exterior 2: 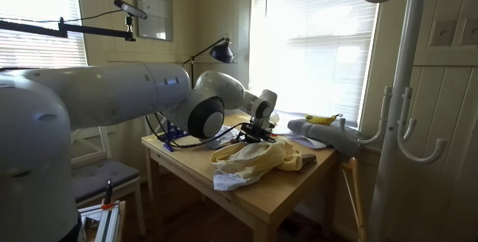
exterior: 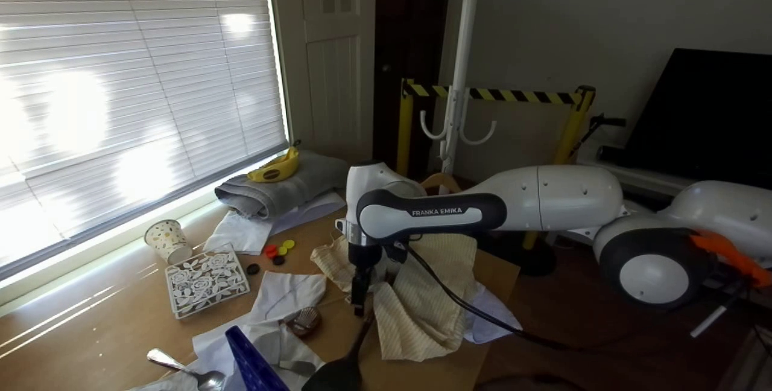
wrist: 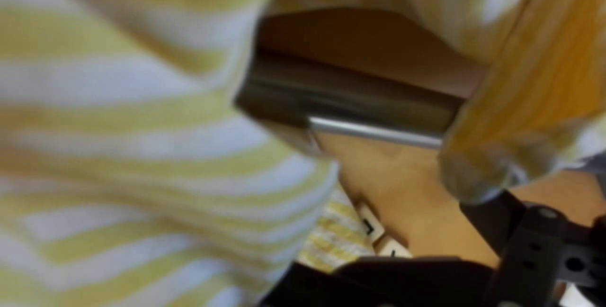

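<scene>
A crumpled yellow-and-white striped cloth [exterior: 422, 324] lies on the table, seen in both exterior views. My gripper [exterior: 358, 306] points down at the side of this cloth. Folds of the striped cloth [wrist: 142, 155] fill the left and upper right of the wrist view, close to the camera. The jaws stand wide apart there, with one dark finger [wrist: 492, 217] partly behind a fold; the fingertips are partly hidden. Bare tabletop and two small letter tiles [wrist: 371, 224] show in the gap. Past the folds lies a dark brown bar-like object [wrist: 369, 108] with a shiny edge, its ends covered.
Around the gripper lie a black spatula [exterior: 338, 373], a round brown object [exterior: 304, 320], a white openwork trivet [exterior: 207, 280], a spoon [exterior: 181, 370] and a blue object [exterior: 253, 361]. A yellow banana [exterior 2: 320, 119] rests on a grey towel [exterior 2: 317, 132]. A white coat rack [exterior 2: 399, 85] stands beside the table.
</scene>
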Robot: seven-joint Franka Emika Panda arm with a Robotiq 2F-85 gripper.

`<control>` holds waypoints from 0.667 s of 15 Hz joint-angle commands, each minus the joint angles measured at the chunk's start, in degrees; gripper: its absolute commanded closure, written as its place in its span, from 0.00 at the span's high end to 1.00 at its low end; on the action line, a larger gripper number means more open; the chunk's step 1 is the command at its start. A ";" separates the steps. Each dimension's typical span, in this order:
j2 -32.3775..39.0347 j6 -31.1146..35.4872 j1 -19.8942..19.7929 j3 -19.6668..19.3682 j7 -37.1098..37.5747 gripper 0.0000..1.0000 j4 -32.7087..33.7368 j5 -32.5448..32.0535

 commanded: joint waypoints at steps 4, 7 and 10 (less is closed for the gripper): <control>0.05 7.10 4.03 -2.01 -3.32 1.00 1.59 -1.62; -1.50 13.15 7.32 -3.80 -4.62 1.00 0.49 -3.79; -3.06 14.94 10.56 -6.55 -6.18 1.00 -0.81 -7.03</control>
